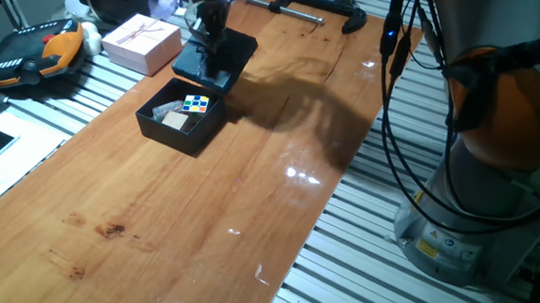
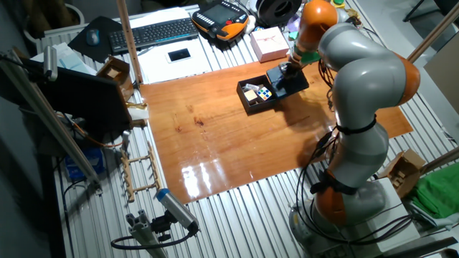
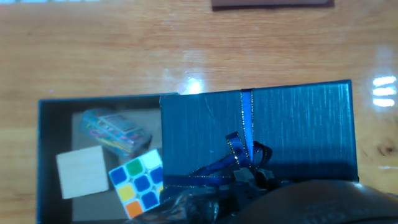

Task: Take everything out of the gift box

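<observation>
The black gift box [image 1: 149, 125] stands open on the wooden table. Inside lie a beige cube [image 3: 82, 172], a multicoloured puzzle cube [image 3: 138, 183] and a little see-through bluish piece [image 3: 115, 130]. The flat lid [image 3: 292, 124] with its ribbon bow [image 3: 249, 155] hangs from my gripper just beyond the box, and in the hand view its edge overlaps the box's right part. My gripper [image 1: 206, 46] is right over the lid, at the bow. Its fingers are a dark blur at the bottom of the hand view, but they are shut.
A pale pink ribboned box [image 1: 142, 42] sits left of the lid. A black clamp [image 1: 307, 8] lies at the table's far edge. An orange-black teach pendant [image 1: 22, 52] and a keyboard [image 2: 154, 32] are off the table. The robot base [image 1: 475, 183] stands at the right.
</observation>
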Motion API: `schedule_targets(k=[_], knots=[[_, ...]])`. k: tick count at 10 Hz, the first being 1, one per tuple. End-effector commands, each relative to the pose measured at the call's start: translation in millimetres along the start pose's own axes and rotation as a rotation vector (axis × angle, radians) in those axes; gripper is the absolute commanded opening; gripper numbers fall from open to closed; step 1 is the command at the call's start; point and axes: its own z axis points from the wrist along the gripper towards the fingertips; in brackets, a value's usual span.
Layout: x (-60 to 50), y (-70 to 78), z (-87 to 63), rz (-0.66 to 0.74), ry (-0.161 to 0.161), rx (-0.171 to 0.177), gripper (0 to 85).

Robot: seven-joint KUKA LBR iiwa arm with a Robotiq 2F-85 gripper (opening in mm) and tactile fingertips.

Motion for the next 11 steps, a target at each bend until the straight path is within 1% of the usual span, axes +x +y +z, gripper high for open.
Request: schedule_targets(k=[1, 2, 4, 6, 7, 8, 9, 10, 11], knots=[[0.0, -0.4, 0.3, -0.033, 0.003, 0.012, 1.0], [-0.6, -0.3, 0.8, -0.069, 0.015, 0.019, 1.0], [0.0, -1.1, 1.3, -0.049, 0.015, 0.022, 1.0], [-0.2, -0.4, 1.2, 0.015, 0.011, 0.01, 1.0], [-1.2, 0.9, 0.4, 0.036, 0.012, 0.001, 1.0], [-1.2, 0.9, 0.4, 0.05, 0.018, -0.001, 1.0], [-1.2, 0.9, 0.4, 0.071, 0.03, -0.013, 1.0], [-1.2, 0.9, 0.4, 0.111, 0.055, -0.044, 1.0], [-1.2, 0.9, 0.4, 0.131, 0.056, -0.059, 1.0]])
